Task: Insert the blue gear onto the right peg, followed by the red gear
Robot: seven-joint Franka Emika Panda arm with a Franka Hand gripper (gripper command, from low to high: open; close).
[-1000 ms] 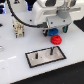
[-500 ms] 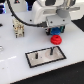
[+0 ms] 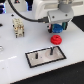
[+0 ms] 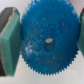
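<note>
A: Where's the blue gear (image 4: 48, 42) right now?

B: Clamped in the gripper (image 3: 58, 27), up in the upper right of the exterior view. The wrist view shows the teal finger pads (image 4: 9, 42) pressing against its toothed rim on both sides, central hole facing the camera.

A: And the target?

B: The right peg (image 3: 51, 50) stands on the black-rimmed plate (image 3: 31, 60) in the lower middle of the frame, below the gripper. The red gear (image 3: 56, 39) lies on the white table (image 3: 15, 50) between them, just above the plate's upper right corner.

A: So how would you do the carry well?

B: I'd keep the gear level, pass above the red gear rather than brushing it, and centre the hole over the peg's tip before lowering. The peg is thin, so lower slowly and straight; release only when the gear has slid down.
</note>
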